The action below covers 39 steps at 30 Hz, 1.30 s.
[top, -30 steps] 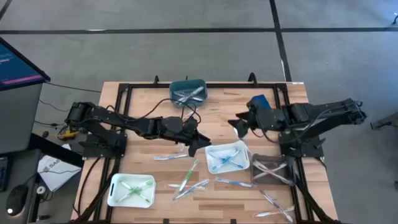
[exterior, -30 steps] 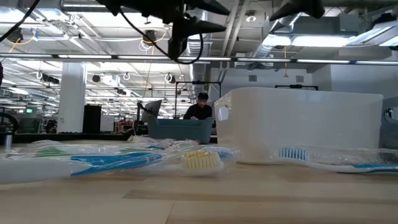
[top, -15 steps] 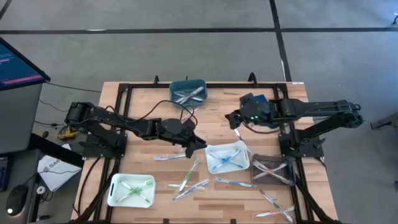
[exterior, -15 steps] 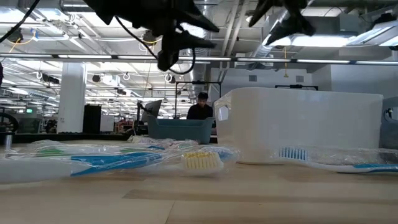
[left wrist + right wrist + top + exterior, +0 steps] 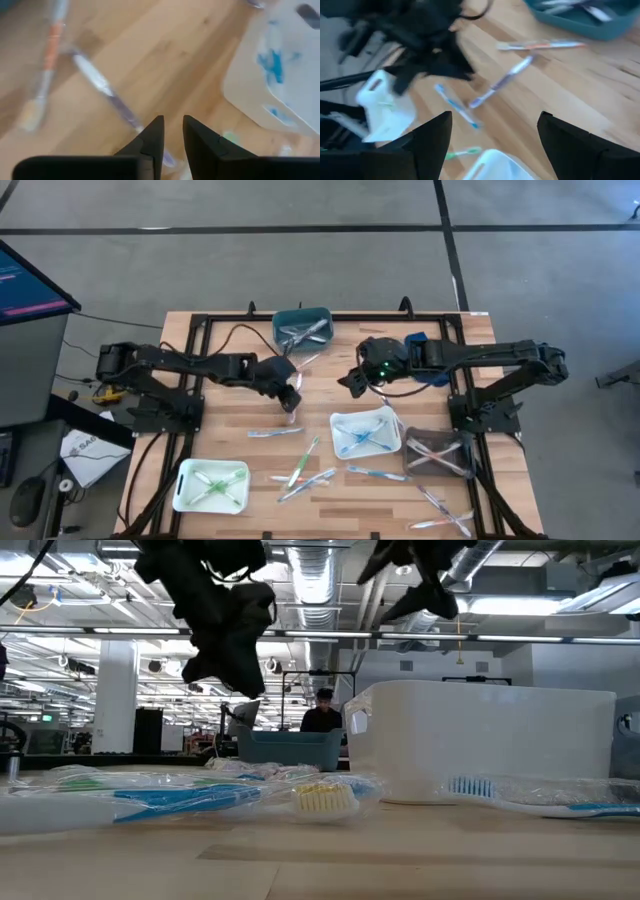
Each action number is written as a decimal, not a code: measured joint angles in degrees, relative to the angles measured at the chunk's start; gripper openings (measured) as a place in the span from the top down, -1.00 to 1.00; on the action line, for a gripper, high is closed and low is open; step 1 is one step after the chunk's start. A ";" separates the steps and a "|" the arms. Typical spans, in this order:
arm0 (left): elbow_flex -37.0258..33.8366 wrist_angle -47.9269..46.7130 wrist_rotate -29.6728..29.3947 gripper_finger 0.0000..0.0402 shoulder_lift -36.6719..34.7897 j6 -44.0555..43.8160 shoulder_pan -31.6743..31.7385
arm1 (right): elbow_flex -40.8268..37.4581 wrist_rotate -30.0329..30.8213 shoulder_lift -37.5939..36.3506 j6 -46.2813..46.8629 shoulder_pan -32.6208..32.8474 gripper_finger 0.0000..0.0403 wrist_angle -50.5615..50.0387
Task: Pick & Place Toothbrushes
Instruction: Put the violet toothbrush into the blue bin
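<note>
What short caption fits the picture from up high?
Two robot arms reach to mid-table, left gripper and right gripper above loose toothbrushes and four trays.

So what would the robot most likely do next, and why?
Probably lower the left gripper toward the loose purple toothbrush lying on the table below it. Its fingers are nearly shut with nothing between them, and it hovers over that area, while the right gripper sits open nearby.

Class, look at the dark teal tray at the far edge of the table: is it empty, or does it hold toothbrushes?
It holds toothbrushes. From above, the teal tray shows several pale toothbrushes lying crossed inside.
</note>
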 joint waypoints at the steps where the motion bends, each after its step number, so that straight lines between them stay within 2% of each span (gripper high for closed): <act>1: 0.00 -0.42 -0.07 0.71 -0.11 0.01 0.63 | 0.02 -0.14 -0.02 -0.10 0.00 -0.42 1.13; 8: -0.04 2.48 1.02 0.84 1.35 -1.52 3.80 | 0.02 -0.11 -0.02 -0.55 -0.44 -0.42 4.52; 13: 0.08 16.38 1.57 0.88 2.92 -1.57 2.61 | 0.02 -0.13 -0.02 -0.74 -0.31 -0.42 4.37; 17: 0.11 18.20 1.20 0.89 2.96 1.89 1.71 | 0.02 0.00 -0.02 -0.70 0.14 -0.42 3.97; 21: 0.09 10.58 -2.51 0.89 4.09 0.31 3.03 | 0.02 -0.20 -0.02 -0.58 0.75 -0.42 3.93; 26: 0.00 -0.67 -0.83 0.89 7.34 -2.41 4.29 | 0.02 -0.23 -0.02 -0.55 1.33 -0.42 4.00; 34: 0.04 -2.48 -0.69 0.89 10.31 -4.30 1.23 | 0.02 -0.25 -0.04 -0.54 0.88 -0.42 4.36; 39: 0.04 -7.39 -1.36 0.89 10.29 -4.69 -2.33 | 0.02 -0.37 -0.04 -0.52 0.87 -0.42 4.57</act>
